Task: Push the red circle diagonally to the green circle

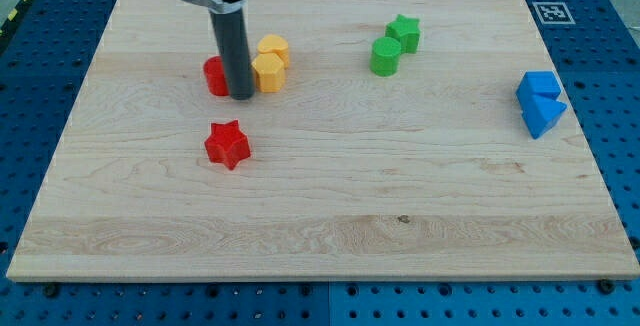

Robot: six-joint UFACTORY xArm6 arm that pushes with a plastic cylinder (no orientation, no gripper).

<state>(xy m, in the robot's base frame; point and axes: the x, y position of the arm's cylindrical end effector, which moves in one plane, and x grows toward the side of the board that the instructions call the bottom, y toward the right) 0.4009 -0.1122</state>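
The red circle [214, 76] sits on the wooden board at the upper left, partly hidden behind my rod. My tip [241, 97] rests on the board just at the circle's right side, between it and two yellow blocks. The green circle [385, 56] stands a little right of the view's centre, near the board's top, touching a green star [405, 33] above and to its right.
Two yellow blocks [269, 63] stand together right of my tip. A red star [227, 144] lies below the red circle. Two blue blocks [541, 102] sit near the board's right edge. The wooden board [320, 236] lies on a blue perforated table.
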